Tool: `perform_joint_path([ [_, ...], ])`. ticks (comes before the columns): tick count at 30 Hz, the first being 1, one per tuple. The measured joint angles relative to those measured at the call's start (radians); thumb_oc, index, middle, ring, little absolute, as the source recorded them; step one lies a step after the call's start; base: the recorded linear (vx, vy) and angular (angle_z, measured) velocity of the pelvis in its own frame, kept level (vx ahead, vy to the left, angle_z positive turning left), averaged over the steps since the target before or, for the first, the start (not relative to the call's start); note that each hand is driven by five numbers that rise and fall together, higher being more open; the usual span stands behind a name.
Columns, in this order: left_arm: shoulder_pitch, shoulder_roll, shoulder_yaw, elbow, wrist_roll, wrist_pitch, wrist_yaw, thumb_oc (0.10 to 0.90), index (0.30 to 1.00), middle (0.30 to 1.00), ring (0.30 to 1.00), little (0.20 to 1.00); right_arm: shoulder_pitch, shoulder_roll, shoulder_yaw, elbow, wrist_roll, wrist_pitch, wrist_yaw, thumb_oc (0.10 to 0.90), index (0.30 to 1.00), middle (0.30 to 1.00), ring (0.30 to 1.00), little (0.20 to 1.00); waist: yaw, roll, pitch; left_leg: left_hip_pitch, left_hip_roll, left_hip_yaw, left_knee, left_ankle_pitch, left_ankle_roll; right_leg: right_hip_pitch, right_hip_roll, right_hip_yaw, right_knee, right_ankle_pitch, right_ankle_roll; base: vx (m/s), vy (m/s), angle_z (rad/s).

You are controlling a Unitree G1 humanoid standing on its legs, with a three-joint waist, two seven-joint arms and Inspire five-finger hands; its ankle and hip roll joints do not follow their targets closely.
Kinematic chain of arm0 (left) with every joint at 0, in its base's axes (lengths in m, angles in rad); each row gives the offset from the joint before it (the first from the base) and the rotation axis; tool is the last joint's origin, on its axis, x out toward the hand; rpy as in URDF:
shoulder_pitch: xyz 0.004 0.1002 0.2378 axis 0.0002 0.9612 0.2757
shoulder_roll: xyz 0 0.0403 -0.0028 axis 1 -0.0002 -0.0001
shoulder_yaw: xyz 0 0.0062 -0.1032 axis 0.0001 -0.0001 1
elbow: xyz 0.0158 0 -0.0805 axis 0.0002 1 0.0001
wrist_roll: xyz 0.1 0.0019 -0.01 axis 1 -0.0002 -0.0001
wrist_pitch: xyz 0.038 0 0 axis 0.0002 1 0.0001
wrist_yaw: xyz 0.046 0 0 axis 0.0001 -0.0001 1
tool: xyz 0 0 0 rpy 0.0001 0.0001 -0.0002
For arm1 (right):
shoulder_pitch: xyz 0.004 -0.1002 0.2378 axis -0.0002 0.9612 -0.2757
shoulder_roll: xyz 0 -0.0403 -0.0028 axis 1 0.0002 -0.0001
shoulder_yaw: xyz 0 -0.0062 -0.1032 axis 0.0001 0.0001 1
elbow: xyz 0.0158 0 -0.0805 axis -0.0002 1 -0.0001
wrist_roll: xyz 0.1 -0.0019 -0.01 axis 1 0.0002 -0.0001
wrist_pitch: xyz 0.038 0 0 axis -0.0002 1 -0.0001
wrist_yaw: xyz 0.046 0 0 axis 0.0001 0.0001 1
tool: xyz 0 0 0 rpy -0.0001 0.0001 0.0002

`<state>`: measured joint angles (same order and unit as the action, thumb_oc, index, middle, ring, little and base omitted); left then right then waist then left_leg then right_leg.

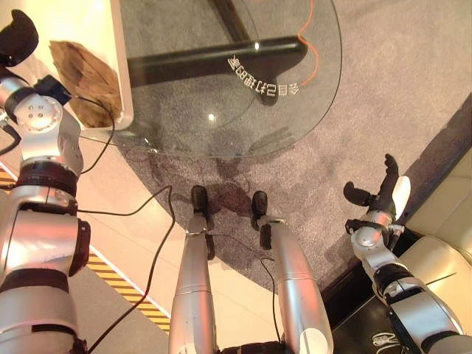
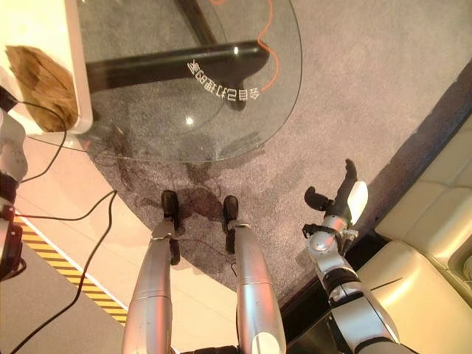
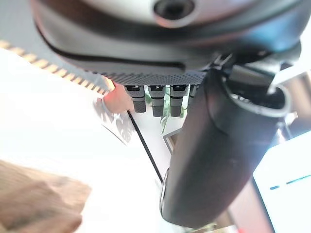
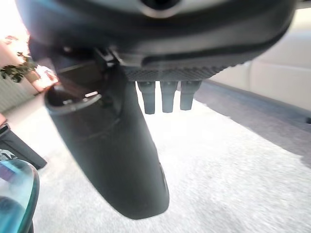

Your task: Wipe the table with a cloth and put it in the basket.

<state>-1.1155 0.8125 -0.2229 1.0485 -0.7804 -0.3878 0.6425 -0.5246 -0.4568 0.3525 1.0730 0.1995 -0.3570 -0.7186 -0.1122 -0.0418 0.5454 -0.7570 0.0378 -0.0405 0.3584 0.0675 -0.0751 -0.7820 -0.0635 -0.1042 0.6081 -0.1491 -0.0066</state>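
- Right hand (image 1: pixel 380 198) is held over the carpet (image 1: pixel 383 88), fingers (image 4: pixel 167 97) straight and empty.
- Left hand (image 1: pixel 18 37) is raised beside the cloth (image 1: pixel 85 77); fingers are open.
- Cloth is seen in the white tray (image 1: pixel 110 44), on the glass table (image 1: pixel 243 118).

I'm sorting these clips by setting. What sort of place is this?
Probably a lounge or lobby: a round glass table on grey carpet, with a cream sofa beside it.
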Motion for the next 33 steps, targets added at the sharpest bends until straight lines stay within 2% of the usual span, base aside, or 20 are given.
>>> perform_joint_path([
  [6,0.104,0.003,0.138,-0.032,-0.074,-0.029,-0.081,0.8,0.9,0.9,0.9,0.9,0.089,0.015,-0.068,0.04,0.007,0.009,0.075,0.8,0.9,0.9,0.9,0.9,0.023,0.002,-0.003,0.197,0.001,0.018,-0.116,0.014,0.01,0.195,-0.002,0.006,-0.128,0.02,0.021,0.1,0.014,-0.02],
  [11,0.276,0.023,0.24,-0.128,-0.077,-0.031,-0.172,0.8,0.9,0.9,0.9,0.9,0.131,0.021,-0.12,0.035,0.003,0.026,0.126,0.8,0.9,0.9,0.9,0.9,0.058,0.014,-0.01,0.335,0.001,0.051,-0.214,0.034,0.032,0.323,-0.002,0.025,-0.226,0.049,0.042,0.05,0.003,-0.14],
  [13,0.387,0.013,0.251,-0.168,-0.09,-0.027,-0.22,0.8,0.9,0.9,0.9,0.9,0.169,0.024,-0.139,0.012,-0.003,0.04,0.142,0.8,0.9,0.9,0.9,0.9,0.061,0.036,-0.033,0.387,-0.001,0.054,-0.257,0.039,0.039,0.382,-0.004,0.024,-0.282,0.06,0.051,0.02,-0.025,-0.02],
  [16,0.511,-0.067,0.306,-0.201,-0.091,-0.004,-0.304,0.8,0.9,0.9,0.9,0.9,0.215,0.029,-0.171,0.018,-0.005,0.076,0.191,0.8,0.9,0.9,0.9,0.9,0.082,0.071,-0.056,0.481,-0.005,0.056,-0.319,0.048,0.047,0.487,-0.006,0.023,-0.368,0.081,0.065,0.06,-0.056,0.01],
  [18,0.623,-0.141,0.332,-0.207,-0.088,0.021,-0.376,0.8,0.9,0.9,0.9,0.9,0.261,0.039,-0.186,0.028,-0.028,0.1,0.24,0.8,0.9,0.9,0.9,0.9,0.085,0.089,-0.105,0.545,-0.007,0.053,-0.363,0.051,0.048,0.574,-0.007,0.007,-0.45,0.1,0.073,0.12,-0.052,0.12],
  [21,0.778,-0.235,0.336,-0.186,-0.087,0.063,-0.464,0.8,0.9,0.9,0.9,0.9,0.309,0.066,-0.193,0.077,-0.067,0.126,0.292,0.8,0.9,0.9,0.9,0.9,0.096,0.092,-0.212,0.609,-0.009,0.05,-0.417,0.051,0.047,0.663,-0.006,-0.001,-0.551,0.12,0.08,0.15,-0.028,0.06],
  [24,0.911,-0.332,0.332,-0.103,-0.052,0.125,-0.538,0.8,0.9,0.9,0.9,0.9,0.374,0.108,-0.194,0.119,-0.093,0.154,0.337,0.8,0.9,0.9,0.9,0.9,0.111,0.065,-0.309,0.682,-0.017,0.05,-0.445,0.044,0.039,0.778,-0.009,-0.005,-0.659,0.14,0.084,0.15,-0.015,0.08],
  [27,0.989,-0.37,0.332,0.023,0.029,0.173,-0.594,0.8,0.9,0.9,0.9,0.9,0.401,0.143,-0.197,0.16,-0.123,0.179,0.374,0.8,0.9,0.9,0.9,0.9,0.112,0.044,-0.366,0.724,-0.019,0.041,-0.445,0.026,0.035,0.842,-0.008,-0.026,-0.698,0.141,0.084,0.1,0.013,0.12],
  [28,1.019,-0.39,0.332,0.078,0.077,0.187,-0.618,0.8,0.9,0.9,0.9,0.9,0.414,0.148,-0.205,0.172,-0.131,0.189,0.392,0.8,0.9,0.9,0.9,0.9,0.112,0.044,-0.396,0.726,-0.02,0.034,-0.445,0.024,0.035,0.846,-0.008,-0.028,-0.698,0.138,0.084,0.06,0.029,0.12],
  [33,1.088,-0.476,0.315,0.225,0.178,0.227,-0.677,0.8,0.9,0.9,0.9,0.9,0.43,0.15,-0.266,0.228,-0.131,0.236,0.445,0.8,0.9,0.9,0.9,0.9,0.114,0.058,-0.446,0.754,-0.021,0.033,-0.446,0.018,0.042,0.868,-0.009,-0.029,-0.699,0.137,0.084,0.03,0.013,0.02],
])
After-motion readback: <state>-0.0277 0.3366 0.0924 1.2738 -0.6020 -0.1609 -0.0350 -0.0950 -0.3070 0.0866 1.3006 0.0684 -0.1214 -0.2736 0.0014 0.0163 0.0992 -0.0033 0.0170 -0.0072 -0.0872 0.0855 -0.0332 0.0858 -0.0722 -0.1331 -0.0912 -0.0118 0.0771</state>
